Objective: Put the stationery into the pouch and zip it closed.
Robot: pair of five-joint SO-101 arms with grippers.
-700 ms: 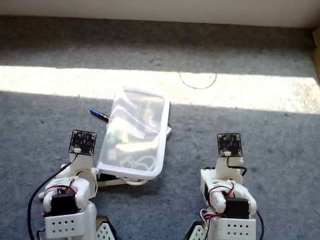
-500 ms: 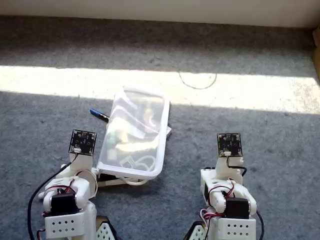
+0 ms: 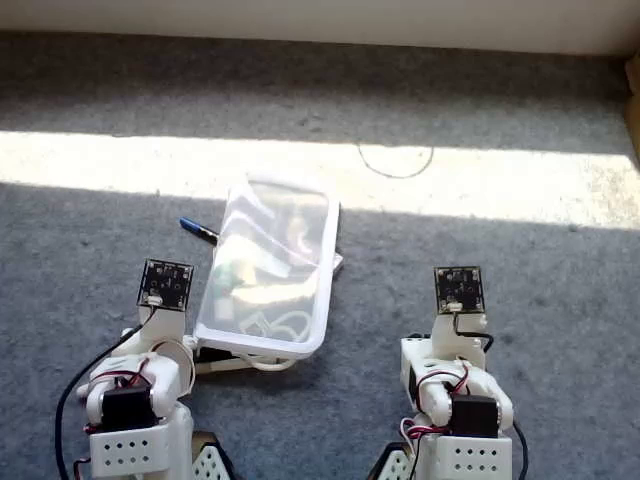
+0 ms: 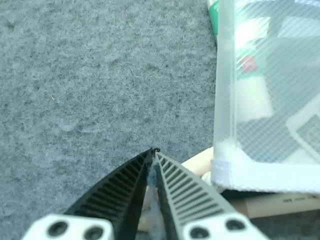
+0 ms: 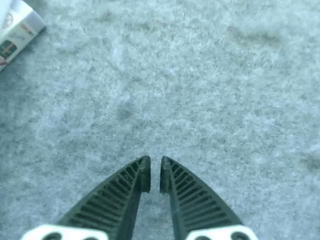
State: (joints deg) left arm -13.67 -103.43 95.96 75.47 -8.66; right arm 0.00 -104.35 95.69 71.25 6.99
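The translucent mesh pouch with white edging (image 3: 270,270) lies flat on the grey carpet (image 3: 530,260), its long axis running away from the arm bases and leaning slightly to the right at the far end. Coloured items show through the mesh; whether they lie inside or beneath cannot be told. A blue-capped pen (image 3: 198,230) projects from the pouch's left edge, a pale wooden stick (image 4: 272,204) projects from under its near corner, and a small white printed box (image 5: 15,25) sits at its right edge.

The pouch is ahead of the left arm and just to its right, so this arm is the nearer one and the right arm is well apart from it. The left gripper (image 4: 152,155) points down over the pale stick just beside the near pouch corner (image 4: 235,172), fingers pressed together and holding nothing. The right gripper (image 5: 152,175) hangs over bare carpet, fingers all but closed with only a narrow slit between them, and likewise holds nothing.

Judgement: no stationery has been picked up yet, and either gripper must spread before a first grasp.
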